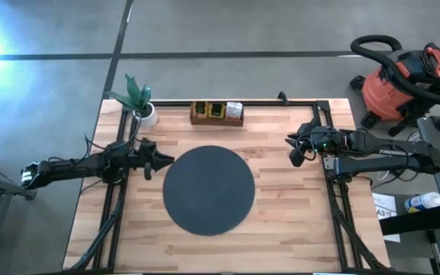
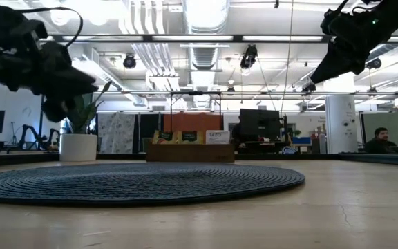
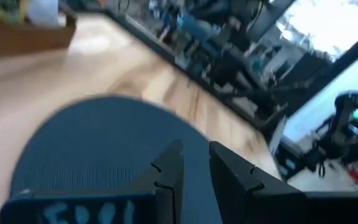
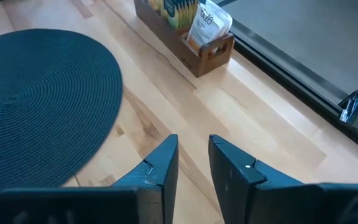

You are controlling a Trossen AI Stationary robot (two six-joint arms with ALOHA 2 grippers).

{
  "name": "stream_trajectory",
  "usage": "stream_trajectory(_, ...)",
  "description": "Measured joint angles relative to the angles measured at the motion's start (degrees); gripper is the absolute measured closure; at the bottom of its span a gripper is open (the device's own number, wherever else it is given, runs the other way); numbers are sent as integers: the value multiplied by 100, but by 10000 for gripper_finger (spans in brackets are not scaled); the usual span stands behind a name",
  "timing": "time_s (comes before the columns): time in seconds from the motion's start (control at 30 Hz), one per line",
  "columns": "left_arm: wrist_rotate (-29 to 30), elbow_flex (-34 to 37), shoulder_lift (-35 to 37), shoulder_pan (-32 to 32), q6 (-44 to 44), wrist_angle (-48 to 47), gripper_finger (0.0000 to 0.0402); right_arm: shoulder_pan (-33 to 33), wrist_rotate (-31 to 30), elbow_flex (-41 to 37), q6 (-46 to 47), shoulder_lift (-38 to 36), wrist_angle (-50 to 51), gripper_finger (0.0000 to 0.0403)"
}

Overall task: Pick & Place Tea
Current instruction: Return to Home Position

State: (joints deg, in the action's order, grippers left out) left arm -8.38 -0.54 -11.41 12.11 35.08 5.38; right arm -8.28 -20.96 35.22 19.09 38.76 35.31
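Note:
The tea packets point(image 4: 185, 11) stand upright in a brown wooden tray point(image 1: 217, 113) at the table's far edge; yellow, green and a white-orange packet point(image 4: 207, 26) show. A black round mat point(image 1: 208, 189) lies at the table's middle. My left gripper point(image 1: 159, 160) hovers above the mat's left rim, its fingers a narrow gap apart and holding nothing. My right gripper point(image 1: 292, 149) hovers over bare wood right of the mat, also narrowly open and holding nothing. In the right wrist view its fingers point(image 4: 193, 163) point toward the tray.
A potted plant point(image 1: 140, 103) stands at the far left corner, left of the tray. A red shop vacuum point(image 1: 399, 84) sits on the floor beyond the table's right side. Bare wood lies around the mat. A person point(image 2: 378, 142) sits far off in the room.

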Motion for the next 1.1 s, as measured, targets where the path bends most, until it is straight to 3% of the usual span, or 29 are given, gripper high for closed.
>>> stream_trajectory(0.23,185,-20,1135,-372,147,-381,330,-1,1,0,-2,0,0,325)
stream_trajectory(0.5,197,7,1133,-460,143,-123,330,3,1,-13,-2,4,-9,335)
stream_trajectory(0.83,160,10,1135,-460,339,-156,330,3,1,-13,-2,0,-6,320)
stream_trajectory(1.0,126,13,1135,-504,-2483,-351,330,3,1,-13,-2,0,-6,315)
stream_trajectory(1.1,460,13,1135,-578,-3039,-408,330,3,1,-13,-2,0,-6,314)
